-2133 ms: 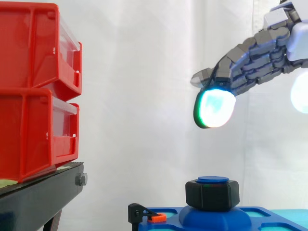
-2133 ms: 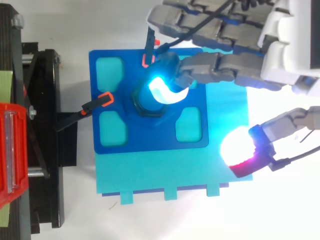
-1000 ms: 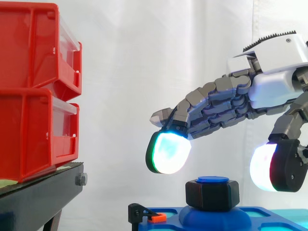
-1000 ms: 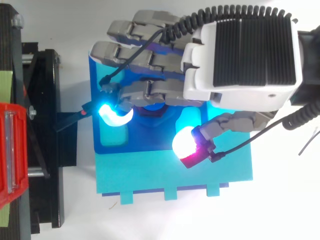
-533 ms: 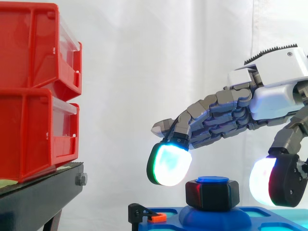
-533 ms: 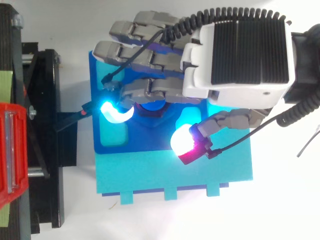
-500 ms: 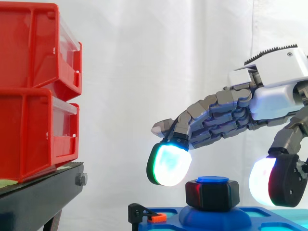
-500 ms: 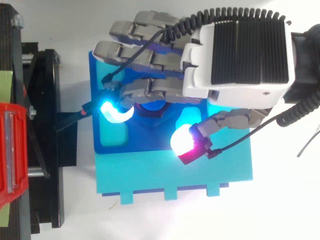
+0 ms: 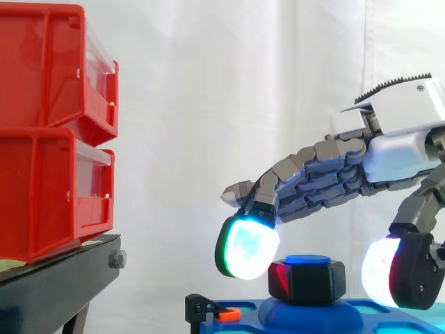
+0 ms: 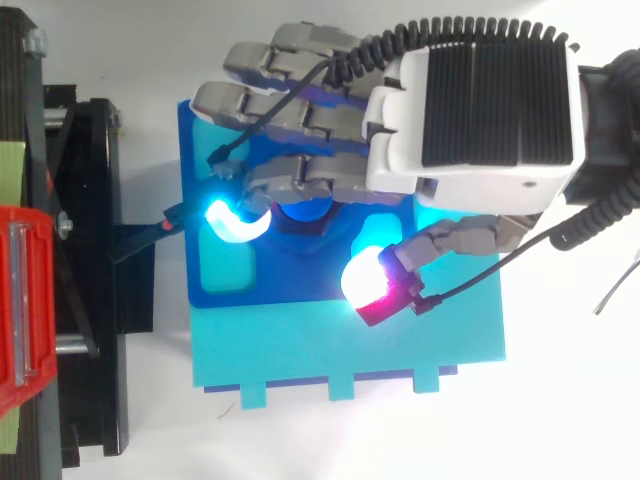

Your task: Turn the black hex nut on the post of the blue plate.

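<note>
Side view: the robot hand (image 9: 393,146) reaches in from the right edge and slopes down toward the lower centre. Its fingers are spread and gently bowed, gripping nothing. One glowing fingertip pad (image 9: 247,249) hangs just left of the black hex nut (image 9: 309,280), at about the height of the nut's top edge; whether they touch cannot be told. The thumb pad (image 9: 389,273) hangs at the lower right, clear of the nut's right side. The nut sits on the post (image 9: 308,259), whose blue cap shows above it, at the bottom centre of the frame on the blue plate (image 9: 243,321). A small orange and black clamp (image 9: 221,314) sits at the plate's left end. Two stacked red bins (image 9: 49,132) fill the left edge on a black stand (image 9: 55,292).

Top view: the robot hand covers the upper right, and its fingers stretch left across the plate. A cyan-lit pad lies left of the post and the white and red thumb pad lies below and right of it. The nut is mostly hidden under the fingers in the centre. The plate lies on a teal base (image 10: 330,350), which sits on the white surface (image 10: 560,420).
</note>
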{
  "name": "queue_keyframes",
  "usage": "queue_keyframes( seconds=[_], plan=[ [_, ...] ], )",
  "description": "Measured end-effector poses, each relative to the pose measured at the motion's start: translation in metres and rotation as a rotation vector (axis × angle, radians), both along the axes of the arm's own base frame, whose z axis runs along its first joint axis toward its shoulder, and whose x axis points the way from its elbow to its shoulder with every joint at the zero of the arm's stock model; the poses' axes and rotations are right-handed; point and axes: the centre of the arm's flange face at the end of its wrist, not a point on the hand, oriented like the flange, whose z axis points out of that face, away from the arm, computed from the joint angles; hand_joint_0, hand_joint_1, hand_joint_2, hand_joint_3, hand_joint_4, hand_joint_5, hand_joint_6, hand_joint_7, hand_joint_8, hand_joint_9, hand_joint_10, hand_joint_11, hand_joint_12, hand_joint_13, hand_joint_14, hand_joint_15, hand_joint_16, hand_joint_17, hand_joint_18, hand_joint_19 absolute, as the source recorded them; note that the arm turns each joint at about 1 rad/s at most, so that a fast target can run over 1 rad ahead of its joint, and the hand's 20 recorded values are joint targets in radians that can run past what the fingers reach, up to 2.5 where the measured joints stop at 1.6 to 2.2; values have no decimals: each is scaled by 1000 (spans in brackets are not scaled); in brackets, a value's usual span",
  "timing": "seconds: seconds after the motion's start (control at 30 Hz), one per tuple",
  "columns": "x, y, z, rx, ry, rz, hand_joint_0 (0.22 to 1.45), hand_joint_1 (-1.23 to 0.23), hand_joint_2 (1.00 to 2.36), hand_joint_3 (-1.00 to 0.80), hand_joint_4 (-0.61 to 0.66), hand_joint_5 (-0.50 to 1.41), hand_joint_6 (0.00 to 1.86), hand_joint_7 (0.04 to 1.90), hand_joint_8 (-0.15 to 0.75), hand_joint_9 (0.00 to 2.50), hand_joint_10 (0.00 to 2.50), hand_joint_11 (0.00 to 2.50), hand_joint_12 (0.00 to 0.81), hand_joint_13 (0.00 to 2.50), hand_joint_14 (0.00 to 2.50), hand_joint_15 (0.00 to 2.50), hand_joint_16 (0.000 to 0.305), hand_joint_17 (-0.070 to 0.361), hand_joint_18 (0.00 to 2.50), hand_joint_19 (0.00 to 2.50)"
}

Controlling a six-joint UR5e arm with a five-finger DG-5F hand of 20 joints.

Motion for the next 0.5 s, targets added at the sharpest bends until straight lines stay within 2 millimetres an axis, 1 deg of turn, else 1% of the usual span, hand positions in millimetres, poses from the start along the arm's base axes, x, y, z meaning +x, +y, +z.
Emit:
queue_keyframes(
  seconds=[0.5],
  plan=[
    [-2, -12, -2, 1, 0, -7, 464, -850, 1000, -500, 44, -300, 501, 649, 128, 0, 0, 0, 296, 0, 0, 0, 40, 89, 0, 0]
  ],
)
